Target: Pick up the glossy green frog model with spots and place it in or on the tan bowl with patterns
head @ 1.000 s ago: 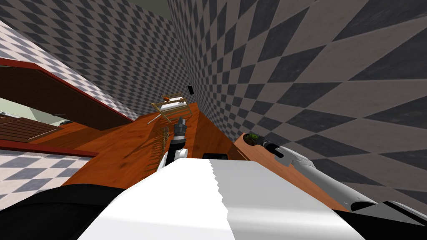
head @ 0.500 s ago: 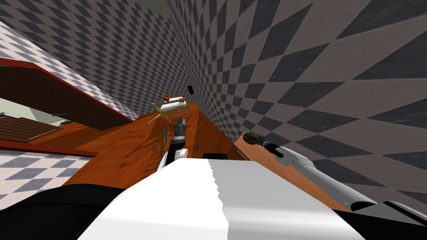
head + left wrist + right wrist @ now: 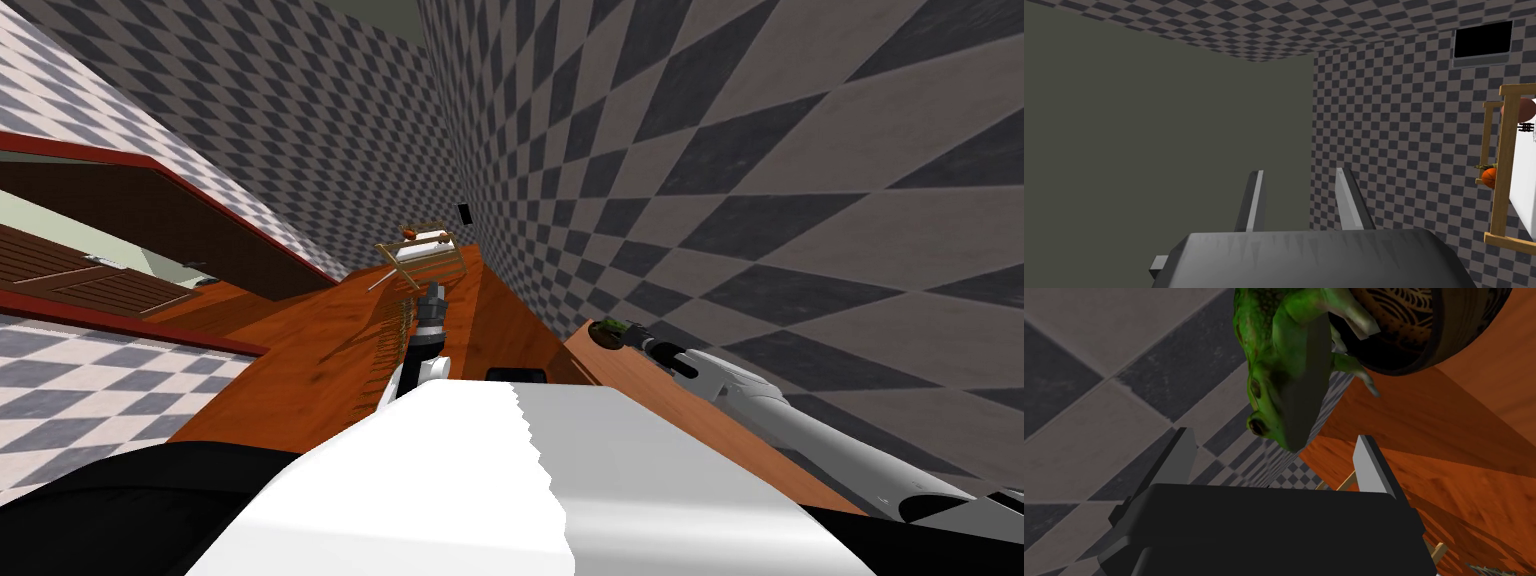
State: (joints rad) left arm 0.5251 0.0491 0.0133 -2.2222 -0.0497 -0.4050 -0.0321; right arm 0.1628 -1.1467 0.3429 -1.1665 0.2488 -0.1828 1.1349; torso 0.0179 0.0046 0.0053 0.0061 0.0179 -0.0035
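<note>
A glossy green spotted frog (image 3: 1274, 363) lies over the rim of a dark brown patterned bowl (image 3: 1424, 333), its head hanging down toward my right gripper (image 3: 1274, 435). That gripper is open, its fingers (image 3: 1183, 453) wide apart on either side of the frog's snout and not touching it. In the head view the bowl (image 3: 601, 336) sits at the far end of a raised wooden ledge by the checkered wall, the frog (image 3: 611, 327) on it and the right gripper (image 3: 630, 334) right behind. My left gripper (image 3: 433, 292) is held over the counter, fingers (image 3: 1254, 200) apart and empty.
An orange-brown wooden counter (image 3: 330, 350) runs toward a wooden rack (image 3: 425, 255) holding a white item and an orange object. The checkered wall (image 3: 750, 200) stands close on the right of the ledge (image 3: 660, 395). A dark cabinet (image 3: 150, 215) is at the left.
The whole head view has shifted a little, so my head has moved. The right gripper stays at the bowl with the frog; the left arm is unchanged.
</note>
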